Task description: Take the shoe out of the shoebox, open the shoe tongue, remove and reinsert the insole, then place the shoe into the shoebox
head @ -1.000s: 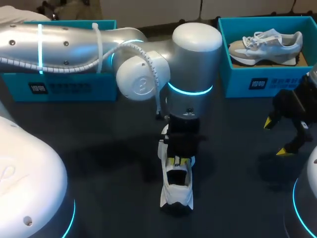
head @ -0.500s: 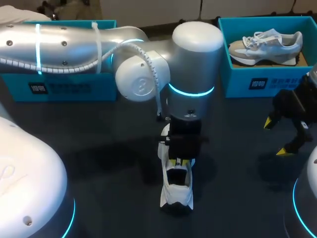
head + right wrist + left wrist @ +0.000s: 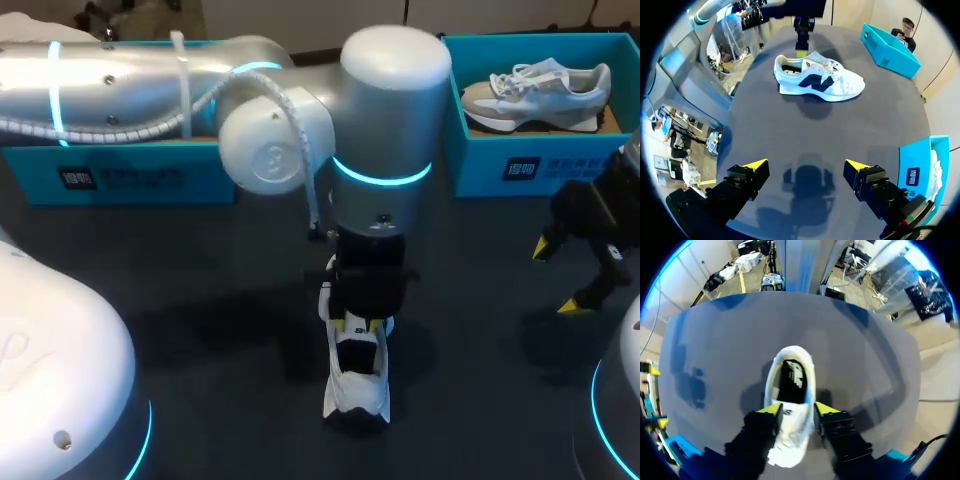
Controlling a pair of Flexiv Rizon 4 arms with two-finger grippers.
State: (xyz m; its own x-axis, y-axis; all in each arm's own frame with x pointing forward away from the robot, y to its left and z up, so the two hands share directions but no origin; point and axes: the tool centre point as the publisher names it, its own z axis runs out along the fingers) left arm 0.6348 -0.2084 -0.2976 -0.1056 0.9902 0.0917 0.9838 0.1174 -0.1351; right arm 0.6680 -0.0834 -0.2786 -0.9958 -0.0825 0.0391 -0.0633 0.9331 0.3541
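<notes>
The dark table [image 3: 200, 300] carries 1 white shoe [image 3: 358, 395] near its middle and 2 teal boxes along its far edge: the left shoebox [image 3: 150, 180] and the right shoebox [image 3: 480, 160].

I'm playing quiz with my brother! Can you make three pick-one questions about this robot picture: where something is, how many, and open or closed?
1. Where is the white shoe? A in a box; B on the table; C in the right gripper.
2. How many blue boxes? A one; B two; C three.
3. The right gripper is: A open; B shut on a shoe; C shut on a box.
Answers: B, it lies on the dark table; B, one each side at the back; A, its yellow tips stand apart, holding nothing.
</notes>
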